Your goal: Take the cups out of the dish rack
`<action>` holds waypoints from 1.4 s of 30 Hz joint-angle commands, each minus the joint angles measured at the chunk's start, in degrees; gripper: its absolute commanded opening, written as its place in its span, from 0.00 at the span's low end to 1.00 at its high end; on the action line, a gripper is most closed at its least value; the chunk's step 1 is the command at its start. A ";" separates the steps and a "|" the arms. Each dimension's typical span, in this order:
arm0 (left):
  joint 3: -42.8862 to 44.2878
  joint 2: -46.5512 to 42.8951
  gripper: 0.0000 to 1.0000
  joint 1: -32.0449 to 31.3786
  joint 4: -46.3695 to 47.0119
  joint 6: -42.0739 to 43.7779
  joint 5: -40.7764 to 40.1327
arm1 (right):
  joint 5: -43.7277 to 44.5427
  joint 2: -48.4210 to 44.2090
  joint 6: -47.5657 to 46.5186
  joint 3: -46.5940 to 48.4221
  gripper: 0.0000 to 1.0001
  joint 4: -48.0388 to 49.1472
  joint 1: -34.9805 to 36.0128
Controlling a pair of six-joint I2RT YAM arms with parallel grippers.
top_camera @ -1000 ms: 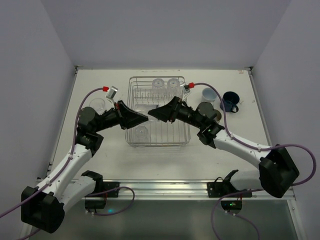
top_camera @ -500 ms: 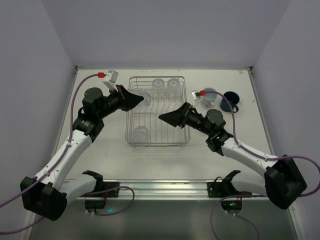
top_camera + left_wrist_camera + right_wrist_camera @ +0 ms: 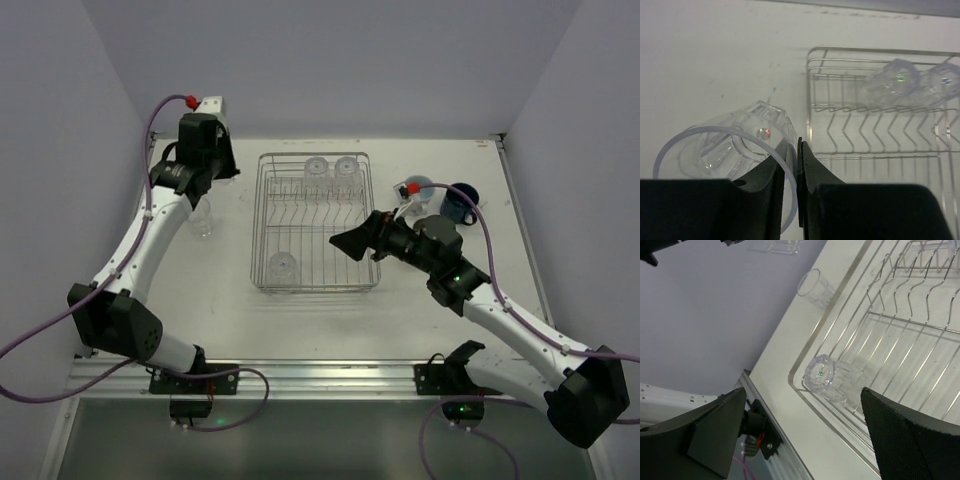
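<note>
My left gripper is shut on the rim of a clear ribbed tumbler, held on its side in the air left of the dish rack. In the top view this gripper is high at the far left. Two clear tumblers stand upside down at the rack's back, and one sits at its front left. My right gripper is open over the rack's right side, and the front tumbler lies below and beyond its spread fingers. Beige and brown cups are hidden.
A clear tumbler stands on the table left of the rack, under my left arm; it also shows in the right wrist view. A pale blue-grey cup and a dark blue mug stand right of the rack, behind my right arm.
My left gripper took a clear tumbler from the rack and swung it back to the far left. My right gripper drew back to the right across the rack, still open.
</note>
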 commanded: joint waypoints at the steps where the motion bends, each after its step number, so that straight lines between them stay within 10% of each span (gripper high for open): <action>1: 2.46 4.18 0.00 5.83 -6.20 4.16 -4.56 | 1.71 -1.05 -5.53 2.46 0.99 -6.13 -0.02; 42: -3.25 16.75 0.09 12.00 -3.65 3.55 -5.09 | -3.03 6.24 -8.88 3.95 0.99 -6.83 -0.11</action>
